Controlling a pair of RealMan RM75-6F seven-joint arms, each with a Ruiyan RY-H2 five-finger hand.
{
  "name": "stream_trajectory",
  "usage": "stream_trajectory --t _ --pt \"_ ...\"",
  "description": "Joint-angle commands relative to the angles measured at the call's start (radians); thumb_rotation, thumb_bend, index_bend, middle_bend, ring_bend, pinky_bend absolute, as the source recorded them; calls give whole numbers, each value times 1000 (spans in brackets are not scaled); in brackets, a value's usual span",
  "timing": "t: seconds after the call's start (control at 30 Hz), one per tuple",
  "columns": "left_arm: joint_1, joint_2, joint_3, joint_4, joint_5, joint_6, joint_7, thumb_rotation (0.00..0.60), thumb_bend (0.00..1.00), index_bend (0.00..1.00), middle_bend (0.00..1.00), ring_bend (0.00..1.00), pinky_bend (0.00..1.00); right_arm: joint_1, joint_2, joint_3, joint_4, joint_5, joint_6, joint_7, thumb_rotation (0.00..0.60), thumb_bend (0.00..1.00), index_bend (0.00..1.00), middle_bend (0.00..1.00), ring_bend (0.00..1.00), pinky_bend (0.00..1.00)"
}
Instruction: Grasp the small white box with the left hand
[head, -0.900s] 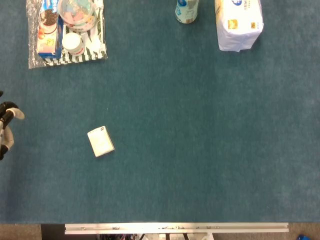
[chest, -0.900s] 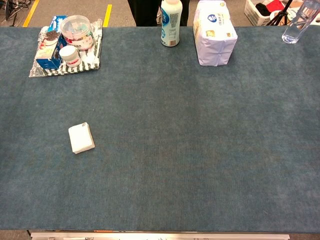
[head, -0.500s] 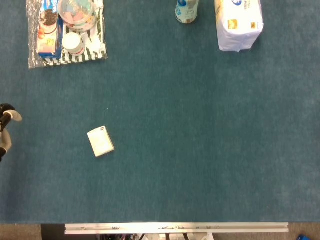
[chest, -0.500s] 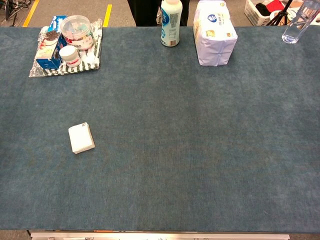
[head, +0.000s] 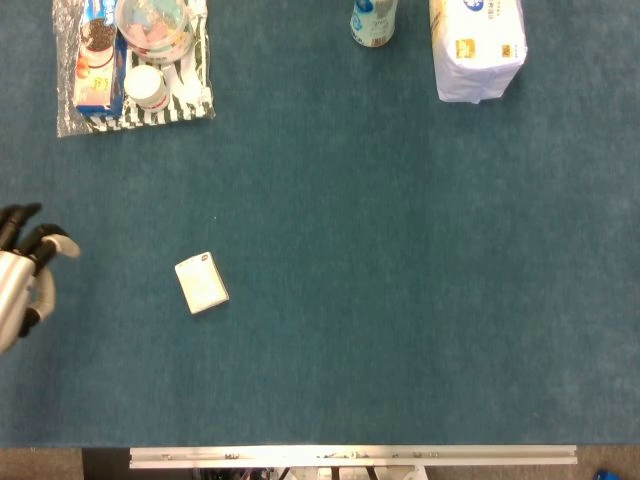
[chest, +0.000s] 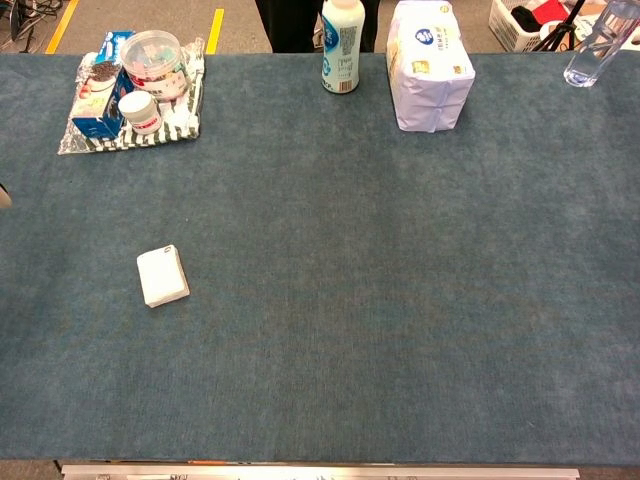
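One hand (head: 25, 280), the left, is seen at the left edge of the head view, its dark-tipped fingers (head: 22, 215) spread apart and holding nothing, with one light-tipped finger stretched toward the middle of the table (head: 400, 300). The right hand is not shown in either view. One small white box (head: 201, 283) lies flat on the blue-green cloth, well apart from the hand and to its right; it is a thin rectangular pack, turned slightly askew, with a faint mark at one corner. In the chest view the same box (chest: 162, 275) is seen on the left part of the table, nearer the front edge than the back. At the far left corner one striped tray (chest: 130, 133) is set, holding one round clear tub (chest: 152, 52), one small jar (chest: 139, 113) and one blue carton (chest: 98, 95). Along the far edge one white bottle (chest: 340, 45) and one white wrapped pack (chest: 428, 65) are placed side by side, and one clear bottle (chest: 592, 48) stands at the far right.
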Motion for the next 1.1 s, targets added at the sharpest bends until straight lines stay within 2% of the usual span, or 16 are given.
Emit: stream_trajectory --t 0.03,0.13,0.23,0.47,0.73,0.9,1.1 --pt "-17 4 23 14 23 -35 -18 600 790 347 285 125 145 -2 2 -1 -5 -3 4 -4 600 61 607 530 335 206" --pt "-38 12 35 11 35 -76 -1 600 713 300 218 102 145 -4 2 -2 -7 -5 7 -8 600 61 607 530 335 206" --pt "-60 11 40 10 53 -106 16 600 682 270 168 70 145 -5 1 -3 -6 -4 6 -10 600 61 607 530 335 206" --pt "-115 14 47 2 49 -212 72 600 676 257 123 42 145 -1 2 0 -4 2 -3 -10 600 61 607 530 335 206" --pt "-179 9 57 -9 41 -336 162 600 663 210 13 0 121 -7 5 -2 -8 0 7 -9 600 61 607 530 335 206" --pt "-197 -8 47 -11 21 -364 205 600 515 155 0 0 73 -8 7 -1 -10 0 8 -8 600 61 607 531 335 206" --pt "-209 -25 47 5 32 -355 195 600 327 110 0 0 62 -7 8 -1 -11 1 6 -7 600 61 607 531 335 206"
